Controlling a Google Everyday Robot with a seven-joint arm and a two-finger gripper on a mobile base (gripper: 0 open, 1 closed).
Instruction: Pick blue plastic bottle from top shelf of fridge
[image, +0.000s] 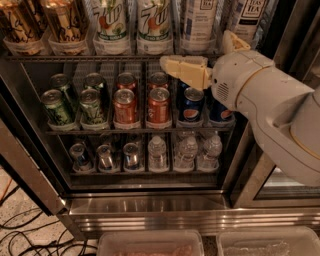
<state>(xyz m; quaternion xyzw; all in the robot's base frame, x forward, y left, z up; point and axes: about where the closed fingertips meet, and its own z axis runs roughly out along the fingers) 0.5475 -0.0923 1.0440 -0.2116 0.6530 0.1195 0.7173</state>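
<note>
Two tall tea bottles with pale labels stand at the right end of the top shelf (100, 58): one (200, 20) right of the 7UP bottles, another (247, 17) with a "TEA" logo beside it. Only their lower halves show. My gripper (195, 49) is in front of the fridge (150, 205), just below and in front of these bottles. One cream finger (185, 71) points left under the shelf rail. The other finger (233, 42) rises in front of the right bottle. The gripper is open and holds nothing.
Two green 7UP bottles (156, 22) and amber bottles (65, 22) fill the rest of the top shelf. Soda cans (125, 105) fill the middle rack and small cans and water bottles (187, 150) the lower one. Clear bins (150, 244) sit below. Cables (30, 235) lie on the floor at left.
</note>
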